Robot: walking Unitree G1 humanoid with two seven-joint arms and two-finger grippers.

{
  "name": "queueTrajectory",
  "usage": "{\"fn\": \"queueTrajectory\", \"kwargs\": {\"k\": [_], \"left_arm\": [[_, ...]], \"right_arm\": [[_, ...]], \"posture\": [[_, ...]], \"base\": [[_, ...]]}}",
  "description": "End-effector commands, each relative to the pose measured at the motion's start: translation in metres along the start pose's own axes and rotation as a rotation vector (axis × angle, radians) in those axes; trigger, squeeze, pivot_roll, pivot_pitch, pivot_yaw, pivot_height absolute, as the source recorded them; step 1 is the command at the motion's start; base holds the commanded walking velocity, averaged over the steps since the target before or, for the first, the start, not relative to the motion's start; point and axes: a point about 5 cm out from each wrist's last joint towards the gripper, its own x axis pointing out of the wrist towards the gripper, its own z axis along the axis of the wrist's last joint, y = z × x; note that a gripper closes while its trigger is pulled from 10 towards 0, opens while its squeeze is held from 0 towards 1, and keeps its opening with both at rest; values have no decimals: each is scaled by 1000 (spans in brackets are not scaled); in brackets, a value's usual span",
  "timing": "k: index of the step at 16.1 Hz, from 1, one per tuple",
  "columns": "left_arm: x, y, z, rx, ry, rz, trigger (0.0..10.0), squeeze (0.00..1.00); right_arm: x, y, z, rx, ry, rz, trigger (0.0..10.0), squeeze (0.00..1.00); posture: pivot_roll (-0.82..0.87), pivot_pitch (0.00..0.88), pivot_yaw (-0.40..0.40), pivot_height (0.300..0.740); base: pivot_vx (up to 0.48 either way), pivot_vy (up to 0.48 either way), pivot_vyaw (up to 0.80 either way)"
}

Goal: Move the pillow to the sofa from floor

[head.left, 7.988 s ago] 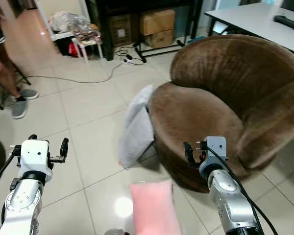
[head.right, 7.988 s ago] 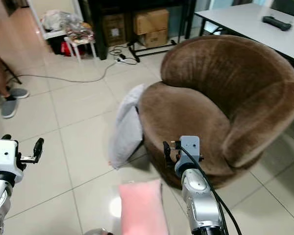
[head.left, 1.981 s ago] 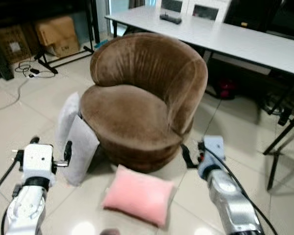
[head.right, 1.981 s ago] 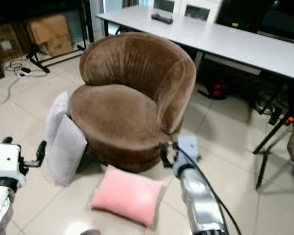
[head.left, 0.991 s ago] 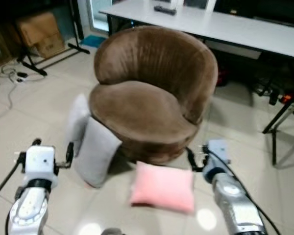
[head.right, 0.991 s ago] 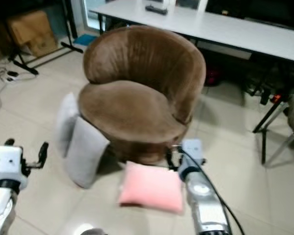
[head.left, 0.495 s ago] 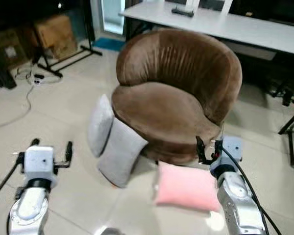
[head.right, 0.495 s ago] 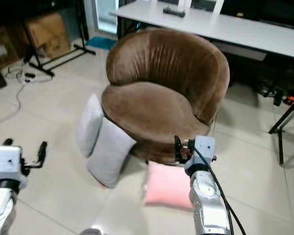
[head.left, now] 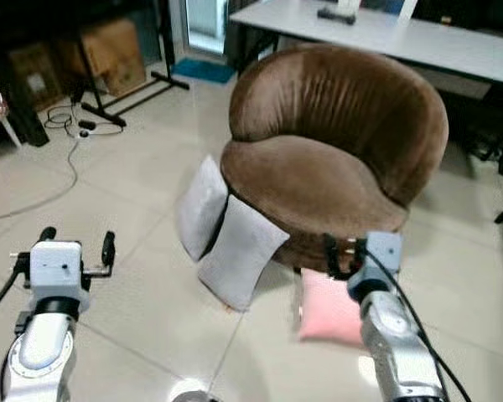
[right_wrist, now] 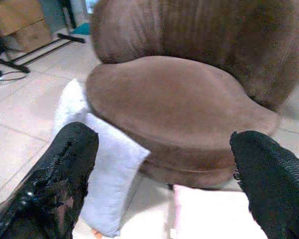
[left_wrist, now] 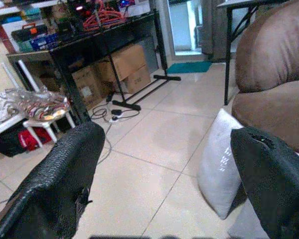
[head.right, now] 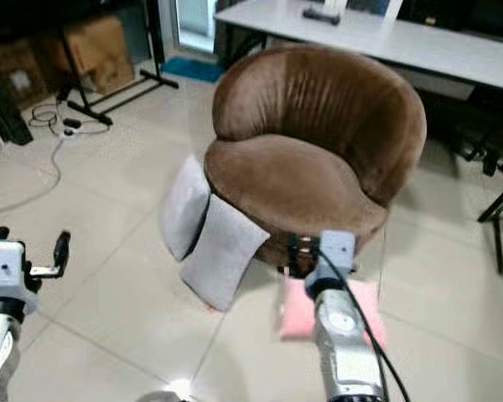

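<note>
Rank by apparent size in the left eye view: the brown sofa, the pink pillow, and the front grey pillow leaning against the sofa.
1. brown sofa, by far the largest.
2. front grey pillow.
3. pink pillow, which looks smallest, though the right gripper and its arm cover part of it, so this last ranking is unsure.

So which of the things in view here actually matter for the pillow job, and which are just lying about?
Belongs to the job:
pink pillow on the floor
brown sofa
right end effector, open, above the pillow
left end effector, open, idle

Just lying about:
two grey pillows leaning on the sofa
cardboard boxes
floor cable
white table
</note>
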Motion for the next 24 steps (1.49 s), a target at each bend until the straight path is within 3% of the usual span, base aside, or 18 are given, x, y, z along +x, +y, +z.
{"fn": "queueTrajectory", "kwargs": {"k": [1, 15, 21, 24], "left_arm": [[1, -5, 5, -11, -17, -25, 10000, 0], [1, -7, 7, -13, -18, -51, 10000, 0], [0, -7, 7, -11, -20, -56, 10000, 0], [0, -7, 6, -9, -21, -55, 10000, 0]], "right_arm": [[1, -3, 6, 0, -17, -6, 10000, 0], [0, 1, 5, -41, 6, 37, 10000, 0], [0, 4, 3, -53, 12, 58, 10000, 0], [0, 2, 4, -34, 6, 41, 10000, 0]], "posture": [[115, 0, -60, 740], [116, 0, -51, 740], [119, 0, -53, 740], [121, 0, -59, 740]], "base": [[0, 0, 0], [224, 0, 171], [266, 0, 800], [265, 0, 0]]}}
